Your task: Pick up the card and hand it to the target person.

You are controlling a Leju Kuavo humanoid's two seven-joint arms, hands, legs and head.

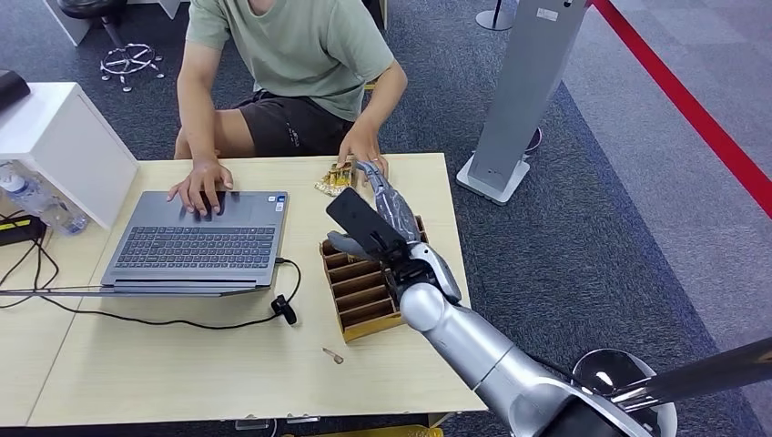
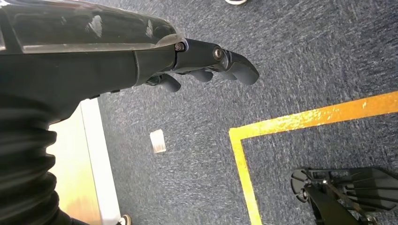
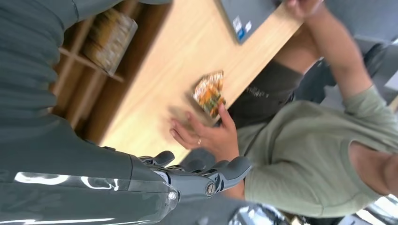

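Reaching over the wooden slotted tray [image 1: 360, 291], the right hand [image 1: 387, 223] has its fingers extended, holding nothing, while the card [image 1: 335, 177], probably thin, light and slick, best pinched by an edge, lies on the table [image 1: 182, 364] under the person's hand [image 1: 364, 157].

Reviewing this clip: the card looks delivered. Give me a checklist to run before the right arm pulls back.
1. Card out of the robot's grasp: ok. The card lies on the table.
2. Person has the card: ok. The person's hand rests at its edge, fingers touching it in the right wrist view.
3. Right hand empty: ok. Its fingers are stretched out with nothing between them.
4. Pull-back path: not ok. The wooden slotted box sits directly under the wrist and forearm, so lifting before drawing back looks safer.
5. Left hand idle: ok. It hangs over the carpet, holding nothing.
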